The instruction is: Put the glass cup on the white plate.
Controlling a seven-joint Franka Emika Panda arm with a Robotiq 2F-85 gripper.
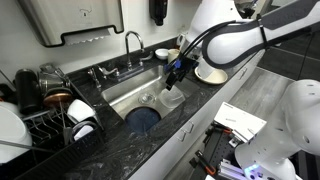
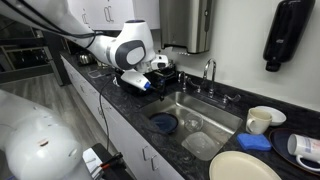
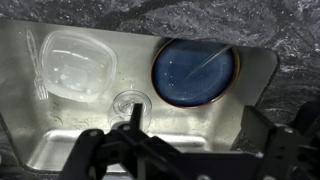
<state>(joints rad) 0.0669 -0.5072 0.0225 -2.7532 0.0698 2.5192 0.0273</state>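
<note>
In the wrist view a small clear round glass cup (image 3: pixel 130 101) stands on the steel sink floor, between the clear plastic tub (image 3: pixel 72 62) and the dark blue dish (image 3: pixel 193 72). My gripper (image 3: pixel 195 128) is open and empty above the sink floor, with its left finger high above the cup. In both exterior views the gripper (image 1: pixel 175 73) (image 2: pixel 141 83) hangs over the sink. The white plate (image 1: pixel 211 73) (image 2: pixel 243 167) lies on the dark counter beside the sink, partly hidden by my arm in an exterior view.
The sink (image 1: pixel 120 95) (image 2: pixel 215 112) holds the blue dish (image 1: pixel 143 118) (image 2: pixel 163 122) and the tub (image 1: pixel 173 99) (image 2: pixel 200 146). A faucet (image 1: pixel 131 45) stands behind it. A dish rack (image 1: pixel 45 115) holds mugs. A white mug (image 2: pixel 260 120) and a blue sponge (image 2: pixel 255 142) sit near the plate.
</note>
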